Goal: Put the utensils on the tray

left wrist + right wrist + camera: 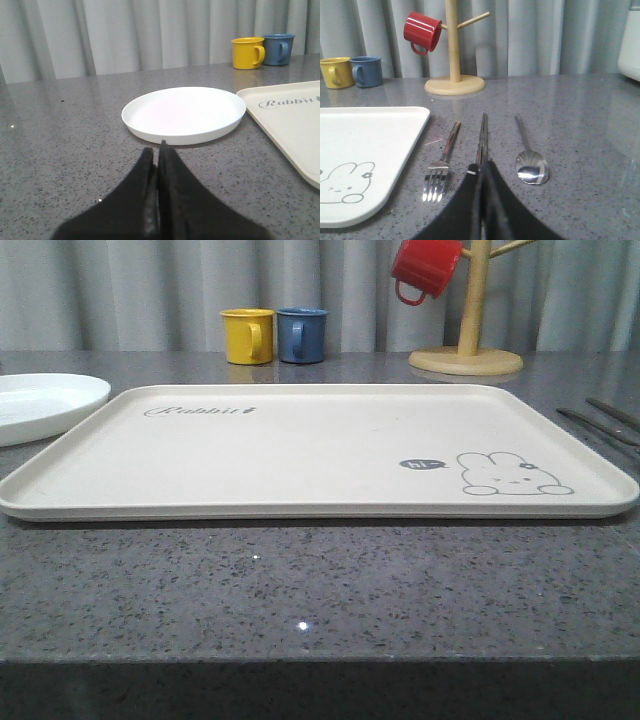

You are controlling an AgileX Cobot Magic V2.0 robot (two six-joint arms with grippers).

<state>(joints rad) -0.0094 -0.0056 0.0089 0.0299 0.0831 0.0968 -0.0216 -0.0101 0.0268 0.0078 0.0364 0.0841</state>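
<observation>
The cream tray (300, 450) lies flat in the middle of the grey table, with nothing on it. Left of it sits the white plate (40, 400). In the left wrist view my left gripper (160, 147) is shut and holds nothing, low over the table just short of the plate (185, 112). Right of the tray (365, 145) lie the fork (442, 160), the chopsticks (483, 135) and the spoon (531, 167), side by side. My right gripper (481, 167) is shut, and its tips cover the chopsticks' near end.
A yellow mug (247, 336) and a blue mug (301, 335) stand behind the tray. A red mug (425, 267) hangs on a wooden mug tree (470, 310) at the back right. A white appliance (630, 40) stands far right.
</observation>
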